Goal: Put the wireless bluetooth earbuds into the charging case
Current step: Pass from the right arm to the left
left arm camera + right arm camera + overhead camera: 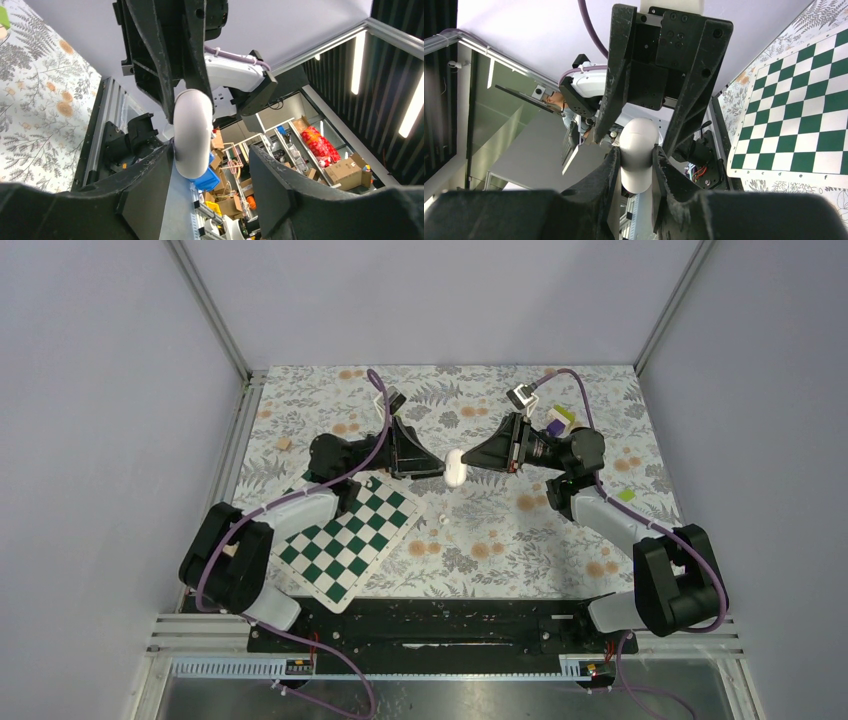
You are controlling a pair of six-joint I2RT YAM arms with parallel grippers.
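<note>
Where right claw pinches — charging case.

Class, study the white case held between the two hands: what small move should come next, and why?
Probably the left hand should close fully onto the small white rounded plastic charging case. The right hand pinches it, while the left hand's fingers straddle it with a gap on one side.
</note>
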